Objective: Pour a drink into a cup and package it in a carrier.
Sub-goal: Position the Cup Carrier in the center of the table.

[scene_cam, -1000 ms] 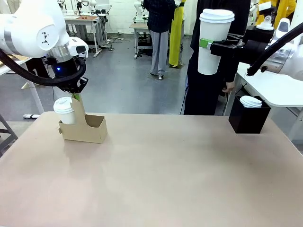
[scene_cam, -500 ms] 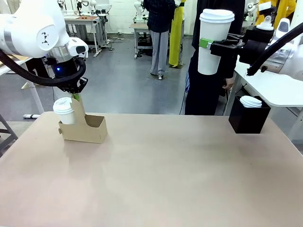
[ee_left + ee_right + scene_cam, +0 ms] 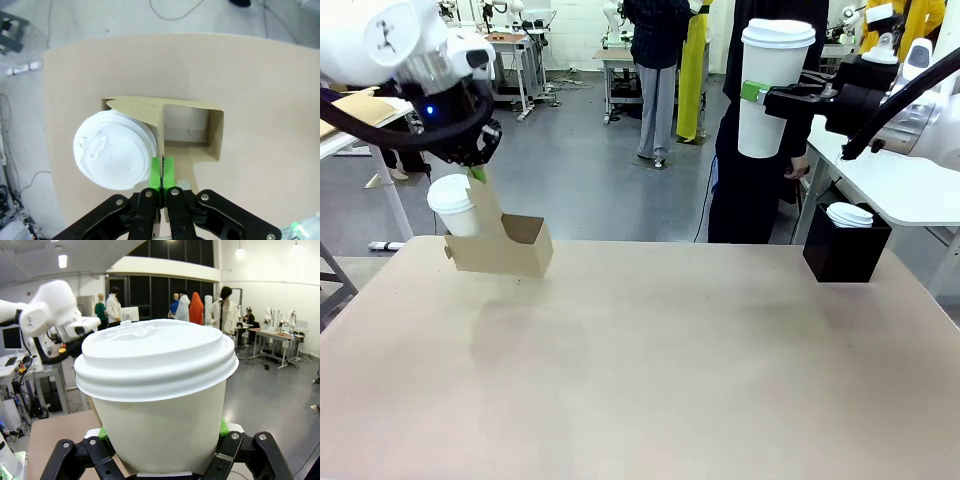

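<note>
Carrier (image 3: 510, 255) hangs slightly tilted just above the far left of the table (image 3: 670, 360). Its upright handle panel is pinched between the narrow jaws of the left gripper (image 3: 478, 175). A lidded cup (image 3: 452, 205) sits in it, left of the panel. The right gripper (image 3: 760, 95) clamps a second cup (image 3: 775, 60), lidded and upright, high over the right side. A black box (image 3: 842, 255) of lids (image 3: 849, 214) stands below it.

Matt brown cardboard carrier (image 3: 500, 255), raw cut edges. Matt white paper raised cup (image 3: 765, 128); its lid (image 3: 155, 355) smooth white plastic, faint sheen. Smooth matt beige table (image 3: 680, 380). Matt black lid box (image 3: 842, 258). Glossy white arm shell (image 3: 370, 40).
</note>
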